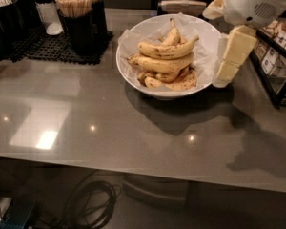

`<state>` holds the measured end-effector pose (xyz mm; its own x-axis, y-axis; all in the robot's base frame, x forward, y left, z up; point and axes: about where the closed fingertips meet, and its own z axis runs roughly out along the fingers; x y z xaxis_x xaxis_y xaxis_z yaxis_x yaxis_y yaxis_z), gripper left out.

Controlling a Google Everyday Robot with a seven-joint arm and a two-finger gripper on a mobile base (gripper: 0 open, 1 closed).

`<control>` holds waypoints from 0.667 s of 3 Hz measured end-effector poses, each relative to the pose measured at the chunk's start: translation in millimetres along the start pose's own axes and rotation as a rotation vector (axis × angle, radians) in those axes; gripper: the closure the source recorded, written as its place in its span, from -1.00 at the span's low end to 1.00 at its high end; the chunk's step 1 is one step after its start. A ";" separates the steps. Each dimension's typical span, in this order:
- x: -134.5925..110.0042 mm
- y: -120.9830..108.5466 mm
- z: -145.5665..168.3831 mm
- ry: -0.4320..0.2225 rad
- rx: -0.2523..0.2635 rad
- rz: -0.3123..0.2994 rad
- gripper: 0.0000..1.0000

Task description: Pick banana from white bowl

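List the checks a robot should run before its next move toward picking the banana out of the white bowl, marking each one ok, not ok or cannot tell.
1. The banana is reachable: ok, it lies on top of the pile with nothing over it.
2. The white bowl is steady: ok, it stands upright on the table, away from the edges.
3. The gripper is above the banana: not ok, it hangs beside the bowl's right rim.
4. Clearance from the black rack on the right: cannot tell.
5. The stick holder is out of the way: ok, it stands apart, left of the bowl.
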<state>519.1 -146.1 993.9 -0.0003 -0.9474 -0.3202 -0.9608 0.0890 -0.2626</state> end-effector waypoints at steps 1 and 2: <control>-42.7 -30.9 22.7 -0.124 -0.059 -0.058 -1.00; -47.9 -38.9 21.4 -0.143 -0.041 -0.060 -1.00</control>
<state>562.5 -97.6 999.9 0.0936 -0.8970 -0.4320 -0.9684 0.0187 -0.2486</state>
